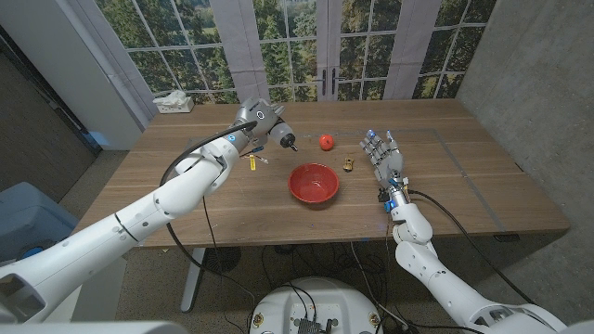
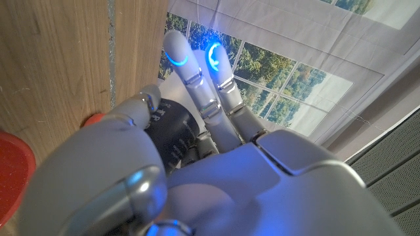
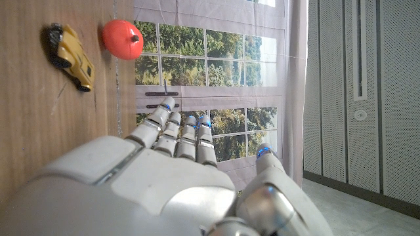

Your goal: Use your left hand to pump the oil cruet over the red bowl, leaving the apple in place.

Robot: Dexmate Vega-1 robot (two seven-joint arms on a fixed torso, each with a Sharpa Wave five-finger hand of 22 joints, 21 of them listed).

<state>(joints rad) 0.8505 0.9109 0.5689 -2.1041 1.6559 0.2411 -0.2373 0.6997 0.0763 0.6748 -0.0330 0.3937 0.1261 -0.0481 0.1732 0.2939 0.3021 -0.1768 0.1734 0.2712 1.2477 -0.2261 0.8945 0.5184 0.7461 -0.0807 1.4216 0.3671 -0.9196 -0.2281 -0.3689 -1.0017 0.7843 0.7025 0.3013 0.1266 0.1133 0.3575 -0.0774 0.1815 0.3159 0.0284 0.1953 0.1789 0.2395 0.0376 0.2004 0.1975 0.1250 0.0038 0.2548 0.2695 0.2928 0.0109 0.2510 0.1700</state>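
Red bowl (image 1: 314, 183), red apple (image 1: 326, 142), yellow toy car (image 3: 70, 56), brown wooden table (image 1: 445, 158).

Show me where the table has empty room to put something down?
Bare wood lies right of the open right robot hand and along the near edge before the round red bowl. It is crowded between the left robot hand, small red apple and yellow toy car.

We read no words, labels, brands or numbers on anything here; whatever marks exist are too small.

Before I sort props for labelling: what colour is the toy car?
Yellow, clearest in the right wrist view: toy car.
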